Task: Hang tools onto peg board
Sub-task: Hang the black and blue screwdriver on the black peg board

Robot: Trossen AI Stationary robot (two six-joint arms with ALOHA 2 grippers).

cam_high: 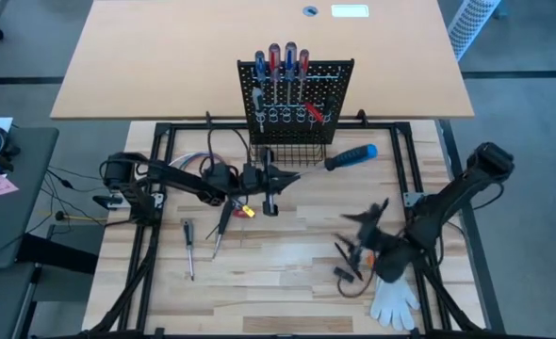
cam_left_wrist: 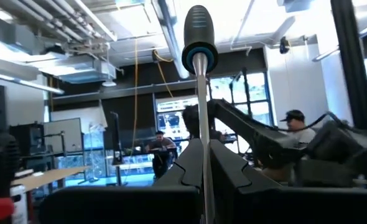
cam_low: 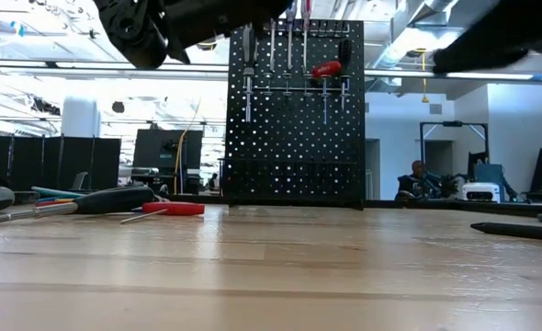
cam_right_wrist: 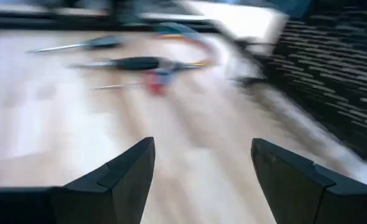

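Your left claw [cam_left_wrist: 202, 168] is clamping the metal shaft of a dark-handled screwdriver [cam_left_wrist: 198, 34], holding it raised just in front of the peg board [cam_high: 297, 94]. In the left wrist view its long axis is running straight away from the claw, handle at the far end; the high view is showing this clearly too. Your right claw [cam_right_wrist: 202, 165] is hanging with fingers apart over the counter [cam_high: 278, 273]. Tools are lying near the left arm, a white glove [cam_high: 392, 299] under the right arm.
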